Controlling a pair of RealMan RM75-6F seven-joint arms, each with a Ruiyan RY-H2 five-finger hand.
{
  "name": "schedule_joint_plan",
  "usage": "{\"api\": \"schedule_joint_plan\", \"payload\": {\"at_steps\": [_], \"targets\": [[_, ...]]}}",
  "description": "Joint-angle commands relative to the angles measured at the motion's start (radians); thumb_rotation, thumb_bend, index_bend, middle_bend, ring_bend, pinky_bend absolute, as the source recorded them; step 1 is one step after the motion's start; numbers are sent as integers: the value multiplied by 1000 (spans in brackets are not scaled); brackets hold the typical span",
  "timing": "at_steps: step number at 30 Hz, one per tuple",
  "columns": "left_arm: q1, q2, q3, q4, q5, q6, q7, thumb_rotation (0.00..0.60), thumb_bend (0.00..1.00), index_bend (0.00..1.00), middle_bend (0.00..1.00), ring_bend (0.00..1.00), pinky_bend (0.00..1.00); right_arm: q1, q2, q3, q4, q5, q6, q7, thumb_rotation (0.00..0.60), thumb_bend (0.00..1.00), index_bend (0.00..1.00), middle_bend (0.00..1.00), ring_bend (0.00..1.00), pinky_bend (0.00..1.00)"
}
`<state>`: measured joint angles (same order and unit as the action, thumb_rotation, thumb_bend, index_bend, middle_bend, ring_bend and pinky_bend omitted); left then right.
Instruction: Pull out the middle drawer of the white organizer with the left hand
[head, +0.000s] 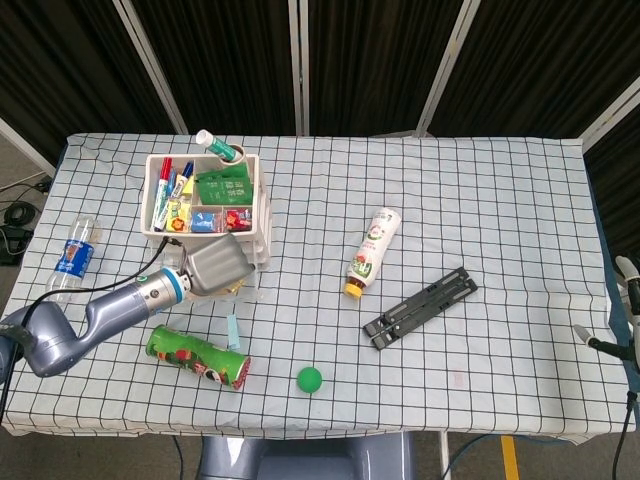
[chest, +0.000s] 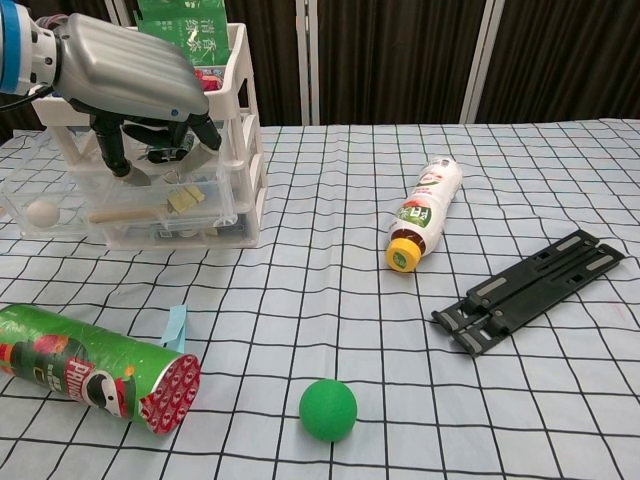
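The white organizer (head: 205, 202) stands at the table's back left, its top tray full of pens and packets. In the chest view its frame (chest: 240, 110) holds clear drawers. My left hand (head: 217, 264) is at the organizer's front. Seen from the chest, the left hand (chest: 125, 75) covers the upper front, and its curled fingers (chest: 113, 150) hook down over the front of the middle drawer (chest: 65, 160). A drawer above the bottom one (chest: 60, 215) juts out, holding a white ball and a wooden stick. My right hand (head: 630, 300) barely shows at the far right edge.
A green snack can (chest: 90, 365) and a light blue clip (chest: 175, 326) lie in front of the organizer. A green ball (chest: 328, 409), a white sauce bottle (chest: 424, 212) and a black folding stand (chest: 530, 288) lie further right. A water bottle (head: 72, 262) rests at the left edge.
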<state>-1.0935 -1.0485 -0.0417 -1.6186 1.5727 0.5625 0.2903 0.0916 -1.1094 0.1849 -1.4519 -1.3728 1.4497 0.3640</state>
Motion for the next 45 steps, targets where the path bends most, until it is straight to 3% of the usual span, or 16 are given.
{"api": "schedule_joint_plan", "payload": {"at_steps": [1,7,11,23,33,45], "targets": [[-3,-4,-1,0,-3,-3,3,600,245,499,881,815,726,0,0,1,0,1,1,1,600,35,5,0,0,0],[-5,-12,-1,4,-10,-4,11,600,247,502,881,815,726,-2,2,1,0,0,3,3,600,34,5,0,0,0],[-5,-21,2,11,-19,-8,17,600,304,505,881,815,726,-3,2,1,-2,-3,6,2,600,34,5,0,0,0],[-7,-32,6,16,-20,-6,22,600,307,514,881,815,726,-4,4,2,-4,-2,9,1,600,34,5,0,0,0],[-1,-43,14,29,-17,5,17,600,508,543,881,815,726,-5,2,0,-6,-8,12,-5,600,35,5,0,0,0],[5,-1,1,-4,-11,42,6,600,519,553,881,815,726,-6,3,-1,-10,-12,17,-5,600,34,5,0,0,0]]}}
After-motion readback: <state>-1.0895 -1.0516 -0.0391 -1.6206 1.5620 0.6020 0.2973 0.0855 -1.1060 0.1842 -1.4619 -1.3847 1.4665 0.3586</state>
